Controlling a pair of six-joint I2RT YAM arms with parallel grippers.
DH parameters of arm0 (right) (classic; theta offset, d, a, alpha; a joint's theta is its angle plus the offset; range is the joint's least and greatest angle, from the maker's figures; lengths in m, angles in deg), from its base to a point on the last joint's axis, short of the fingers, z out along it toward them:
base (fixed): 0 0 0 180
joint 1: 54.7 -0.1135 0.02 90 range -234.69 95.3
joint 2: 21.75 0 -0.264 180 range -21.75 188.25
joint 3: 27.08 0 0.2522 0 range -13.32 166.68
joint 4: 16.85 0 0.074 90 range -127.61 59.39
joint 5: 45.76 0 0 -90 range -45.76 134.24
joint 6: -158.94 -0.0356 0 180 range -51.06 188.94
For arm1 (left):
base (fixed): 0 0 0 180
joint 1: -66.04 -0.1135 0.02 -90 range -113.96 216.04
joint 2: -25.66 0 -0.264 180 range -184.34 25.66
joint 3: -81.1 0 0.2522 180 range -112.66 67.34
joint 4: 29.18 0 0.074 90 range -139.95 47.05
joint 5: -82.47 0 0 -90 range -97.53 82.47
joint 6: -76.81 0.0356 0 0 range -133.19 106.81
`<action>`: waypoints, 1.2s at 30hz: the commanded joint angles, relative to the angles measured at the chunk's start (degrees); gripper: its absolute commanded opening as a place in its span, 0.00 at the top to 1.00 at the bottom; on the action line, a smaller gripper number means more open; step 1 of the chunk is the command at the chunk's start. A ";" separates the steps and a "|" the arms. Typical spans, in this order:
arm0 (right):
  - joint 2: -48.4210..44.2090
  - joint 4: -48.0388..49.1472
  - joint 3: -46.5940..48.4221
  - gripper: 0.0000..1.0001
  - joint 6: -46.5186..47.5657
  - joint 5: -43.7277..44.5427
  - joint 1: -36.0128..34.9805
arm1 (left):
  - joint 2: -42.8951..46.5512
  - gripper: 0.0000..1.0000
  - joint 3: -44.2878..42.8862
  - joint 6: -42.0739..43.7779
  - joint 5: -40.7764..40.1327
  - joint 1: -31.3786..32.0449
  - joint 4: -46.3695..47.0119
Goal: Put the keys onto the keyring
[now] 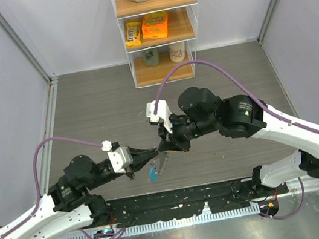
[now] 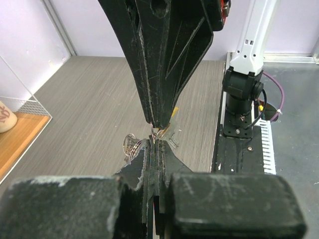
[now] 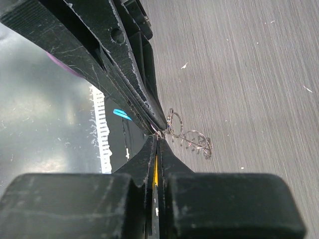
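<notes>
Left pincer (image 1: 155, 153), clamped on the keyring (image 2: 131, 146), blue tag (image 1: 154, 172) hanging just below its tip; right pincer (image 1: 166, 149), tip-to-tip with it, pinching the yellow key (image 2: 172, 127); step probably calls for easing the key's hole onto the wire end, both grips firm.

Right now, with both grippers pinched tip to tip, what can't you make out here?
Right wrist view: the yellow key, only a sliver between the right gripper's fingers.
Left wrist view: the keyring, mostly behind the left gripper.
Top view: whether key and ring are joined; too small, under both gripper tips.
</notes>
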 commanded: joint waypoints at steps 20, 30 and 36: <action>-10.66 18.95 -14.21 0.89 -19.25 12.68 0.45 | 5.10 1.00 1.02 -2.42 7.77 0.42 10.47; -21.04 23.69 -21.07 0.50 -12.58 11.28 0.45 | 6.50 1.00 1.82 -7.52 11.73 0.42 15.57; -21.48 23.35 -17.48 0.49 -5.19 2.60 0.28 | 6.33 1.00 2.52 -10.94 12.35 0.51 18.12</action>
